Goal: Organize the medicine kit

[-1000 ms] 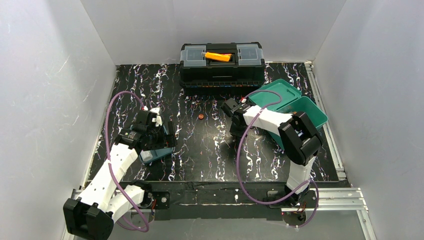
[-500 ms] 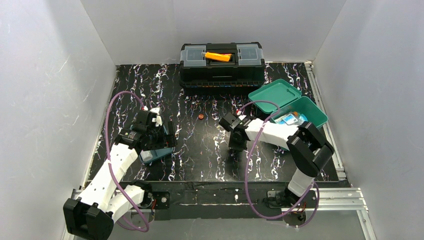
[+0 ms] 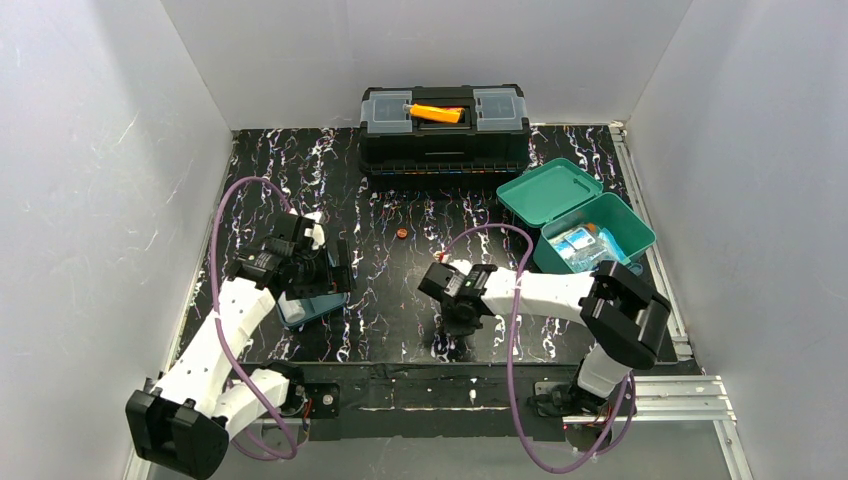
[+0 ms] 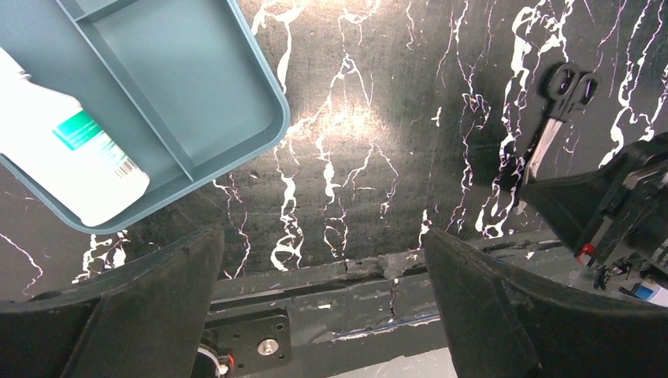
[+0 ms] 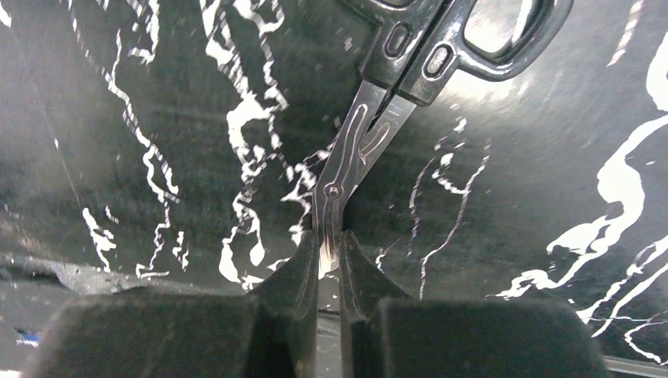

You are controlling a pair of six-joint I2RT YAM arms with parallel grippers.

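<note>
1. Two fingers of the right gripper [image 5: 329, 264] are pinched together on the blade tips of the scissors [image 5: 354, 150]. The black handle loops point straight ahead of the fingertips, low over the marbled black table [image 5: 157, 118]; whether they touch it cannot be told.
2. The left gripper [image 4: 323, 244] has its fingers spread wide with nothing between them, hanging over bare table.
3. Ahead and left of the left fingers lies the dark teal inner tray [image 4: 197, 87], out of its box, one rounded corner nearest the fingers. A white bottle [image 4: 75, 157] with a green label lies in one compartment.
4. Ahead and right of the left fingers, well apart from the tray, are the scissors and the right gripper that clamps them.
5. The medicine kit [image 3: 632, 222] stands open, far off ahead and to the right of the right fingers, with its lid [image 3: 550, 190] thrown back and blue-and-white packets [image 3: 580, 245] inside. The right arm's white forearm [image 3: 545, 288] and a purple cable loop [image 3: 495, 232] lie between those fingers and the kit.
6. Far ahead of both grippers sits a black toolbox [image 3: 445, 130]. A small reddish thing [image 3: 402, 234] lies between it and them.
</note>
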